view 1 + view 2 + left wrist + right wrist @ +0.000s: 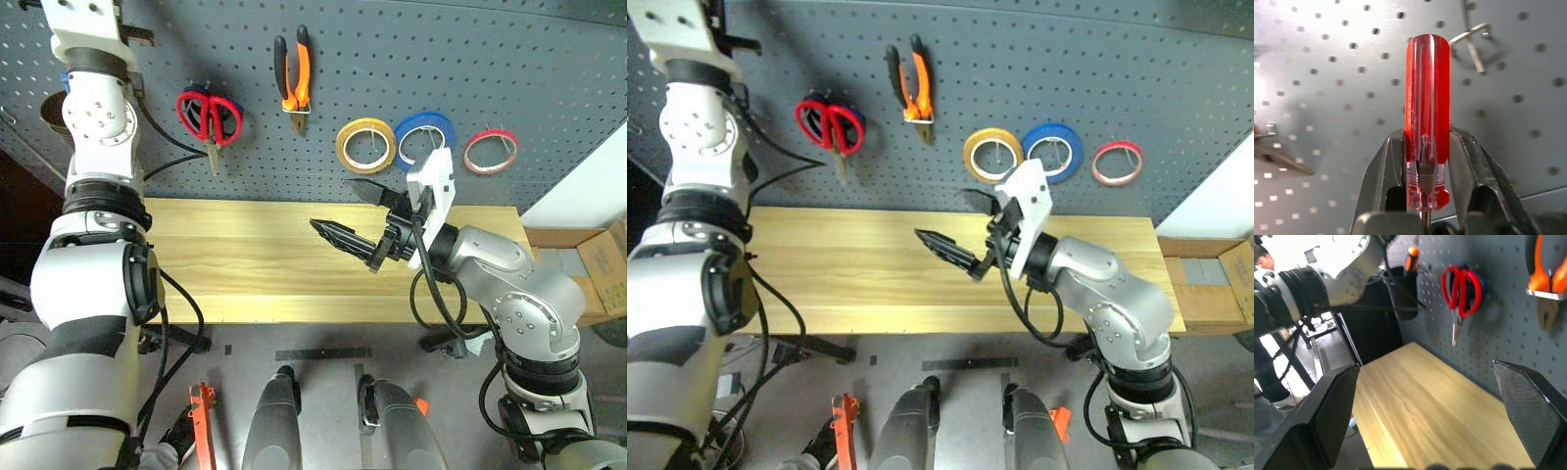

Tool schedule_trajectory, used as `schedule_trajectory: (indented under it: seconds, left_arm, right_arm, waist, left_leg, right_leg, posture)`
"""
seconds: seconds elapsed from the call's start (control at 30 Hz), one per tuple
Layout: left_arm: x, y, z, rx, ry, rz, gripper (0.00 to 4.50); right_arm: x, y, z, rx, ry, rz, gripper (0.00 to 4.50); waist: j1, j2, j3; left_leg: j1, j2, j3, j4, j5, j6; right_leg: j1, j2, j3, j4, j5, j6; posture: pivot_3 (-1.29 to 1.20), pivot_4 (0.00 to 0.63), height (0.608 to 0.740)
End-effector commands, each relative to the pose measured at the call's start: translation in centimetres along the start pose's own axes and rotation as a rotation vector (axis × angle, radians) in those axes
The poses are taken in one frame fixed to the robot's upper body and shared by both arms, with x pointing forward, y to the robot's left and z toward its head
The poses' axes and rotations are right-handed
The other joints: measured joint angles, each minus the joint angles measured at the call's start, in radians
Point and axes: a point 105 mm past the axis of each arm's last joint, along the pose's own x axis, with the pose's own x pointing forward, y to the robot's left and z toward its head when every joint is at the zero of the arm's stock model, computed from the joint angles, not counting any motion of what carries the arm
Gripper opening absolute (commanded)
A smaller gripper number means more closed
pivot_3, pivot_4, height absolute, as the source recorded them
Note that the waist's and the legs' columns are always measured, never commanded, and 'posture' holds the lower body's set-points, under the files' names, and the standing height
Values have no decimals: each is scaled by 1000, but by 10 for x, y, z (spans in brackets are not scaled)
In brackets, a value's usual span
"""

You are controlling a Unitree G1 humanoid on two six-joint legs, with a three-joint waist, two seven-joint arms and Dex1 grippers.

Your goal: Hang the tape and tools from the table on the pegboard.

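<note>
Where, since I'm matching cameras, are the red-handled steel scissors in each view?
Left eye view: red-handled steel scissors hang upper left, left of the orange-and-black-handled pliers.
Right eye view: scissors upper left again.
Right wrist view: scissors between a black cup and the pliers.
Left wrist view: go by the shared landmark, the dark grey pegboard.

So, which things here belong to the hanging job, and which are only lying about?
Belong to the job:
- red, yellow and blue tape, hung on the pegboard
- pliers, hung
- red-handled scissors, hung
- red-handled screwdriver, held in the left gripper
- table

Only lying about:
- cardboard box
</note>
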Motion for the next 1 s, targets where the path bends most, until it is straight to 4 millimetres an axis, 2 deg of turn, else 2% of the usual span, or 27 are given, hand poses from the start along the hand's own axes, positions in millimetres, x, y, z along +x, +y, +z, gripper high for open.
schedule_trajectory:
  seconds: [0.03,0.17,0.33,0.5,0.8,1.0]
  left_arm:
    - [7,25,20,38,-91,74,841]
    - [1,48,8,47,-40,153,841]
    - [-11,58,-12,62,43,189,841]
    - [-30,55,-38,37,143,209,841]
    - [-40,47,-56,-50,229,233,841]
    - [-39,49,-57,-62,238,244,2873]
  right_arm:
    - [-2,7,10,-24,-35,19,4500]
    - [-3,6,8,-20,-29,18,4500]
    - [-3,6,9,-16,-28,18,4500]
    - [-3,9,8,-10,-25,22,4500]
    - [-4,10,8,-7,-20,21,4500]
    - [-4,10,7,-3,-17,23,4500]
  waist:
    - [0,0,3]
    - [0,0,6]
    - [0,0,7]
    - [2,0,9]
    - [4,-4,22]
    - [-1,-5,24]
  left_leg:
    - [0,0,0,0,0,0]
    - [0,0,1,0,0,0]
    - [0,0,1,-1,0,0]
    - [0,0,2,-1,0,0]
    - [-1,1,2,-3,0,-1]
    - [-1,1,2,-5,-1,-1]
  right_leg:
    - [0,0,0,0,0,0]
    - [0,0,0,-1,0,0]
    - [-1,-1,0,-1,-3,-5]
    - [-1,-2,0,-2,-4,-6]
    - [-1,-4,0,-3,-4,-7]
    - [-3,-4,0,-3,-3,-4]
  posture:
    - [85,383,740]
    - [87,384,740]
    - [84,392,740]
    - [77,392,740]
    - [69,393,740]
    - [70,390,740]
